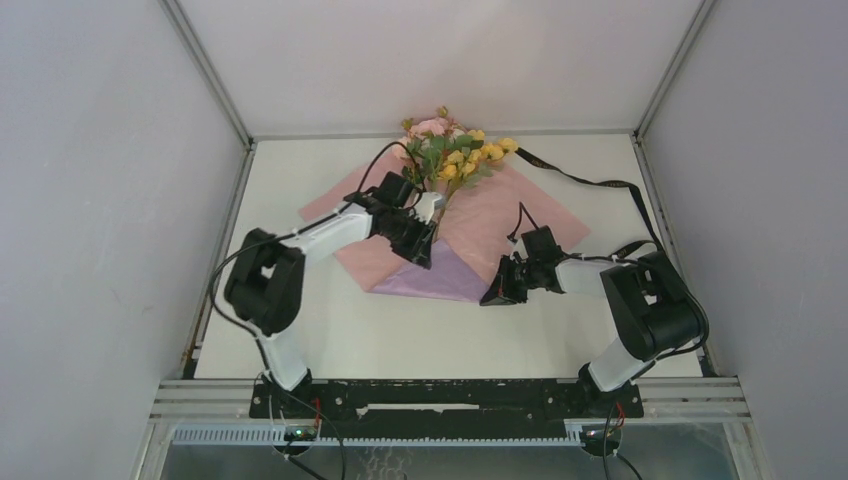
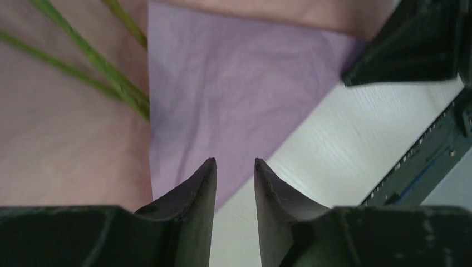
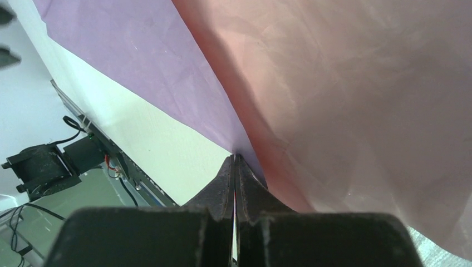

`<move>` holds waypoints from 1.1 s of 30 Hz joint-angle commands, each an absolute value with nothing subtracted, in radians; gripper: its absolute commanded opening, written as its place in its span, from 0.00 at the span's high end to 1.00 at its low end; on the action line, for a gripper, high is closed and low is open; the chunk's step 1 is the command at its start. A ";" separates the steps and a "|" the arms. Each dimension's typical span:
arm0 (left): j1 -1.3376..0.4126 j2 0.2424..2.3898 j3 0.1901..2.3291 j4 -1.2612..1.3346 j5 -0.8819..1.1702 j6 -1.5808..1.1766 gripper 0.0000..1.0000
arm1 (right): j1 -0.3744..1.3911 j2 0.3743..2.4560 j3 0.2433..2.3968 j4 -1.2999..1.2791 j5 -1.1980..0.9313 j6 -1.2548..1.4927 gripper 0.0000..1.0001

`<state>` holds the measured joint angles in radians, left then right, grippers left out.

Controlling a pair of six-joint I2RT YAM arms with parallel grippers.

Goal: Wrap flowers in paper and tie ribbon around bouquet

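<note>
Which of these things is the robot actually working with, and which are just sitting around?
Part of the job: flowers, purple paper, dark ribbon.
Just there: white table, black mounting rail.

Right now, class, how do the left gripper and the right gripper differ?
The left gripper stands open and empty; the right gripper is shut, pinching the paper at its folded edge. The left gripper sits beside the flower stems; the right gripper sits at the lilac fold's right-hand corner. Both are black and reach the paper.
</note>
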<state>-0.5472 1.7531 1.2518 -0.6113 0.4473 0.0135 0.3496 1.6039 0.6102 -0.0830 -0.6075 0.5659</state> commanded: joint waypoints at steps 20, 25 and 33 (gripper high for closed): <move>-0.614 2.010 1.404 -0.481 0.364 -0.052 0.62 | -0.057 1.323 0.603 -0.211 -0.371 0.607 0.39; -0.613 2.009 1.407 -0.480 0.365 -0.054 0.62 | -0.063 1.418 0.566 -0.119 -0.445 0.654 0.36; -0.612 2.010 1.394 -0.477 0.350 -0.049 0.62 | -0.048 1.481 0.552 -0.012 -0.518 0.688 0.45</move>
<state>-0.6151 2.0136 1.3781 -0.4980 0.3759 -0.0463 -0.0559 1.4685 0.5682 -0.0769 -0.4953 0.6640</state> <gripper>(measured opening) 0.379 0.597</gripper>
